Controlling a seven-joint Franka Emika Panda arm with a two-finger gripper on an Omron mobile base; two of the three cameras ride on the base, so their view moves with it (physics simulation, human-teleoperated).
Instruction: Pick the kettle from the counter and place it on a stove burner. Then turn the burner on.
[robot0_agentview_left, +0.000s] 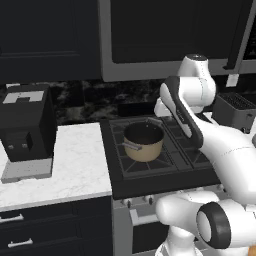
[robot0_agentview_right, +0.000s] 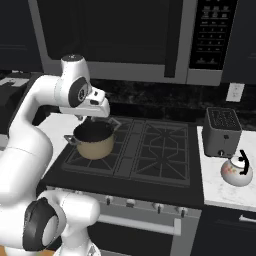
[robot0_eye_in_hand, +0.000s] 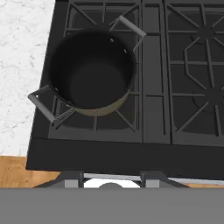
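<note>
**One kettle waiting, arm parked over the wrong pot**

One small white kettle (robot0_agentview_right: 237, 171) sits on the marble counter (robot0_agentview_right: 220, 192) to the right of the cooktop, touching or just beside the grey toaster (robot0_agentview_right: 222, 131), its black handle arched upward and free to be taken from above. The gripper (robot0_agentview_right: 95, 107) hovers well apart from it, high over the left side of the stove, looking straight down into the tan pot (robot0_eye_in_hand: 91, 72). Its fingertips barely show at the bottom of the hand view, so I cannot tell how wide they stand; nothing seems to be held.

That pot occupies the front left burner, so a right-hand stove burner (robot0_agentview_right: 162, 161) looks the natural landing spot, being bare and nearest the kettle. The toaster crowds the kettle from behind, which probably favours an approach from the front. A black coffee machine (robot0_agentview_left: 26, 125) stands on the left counter, out of the way.
</note>
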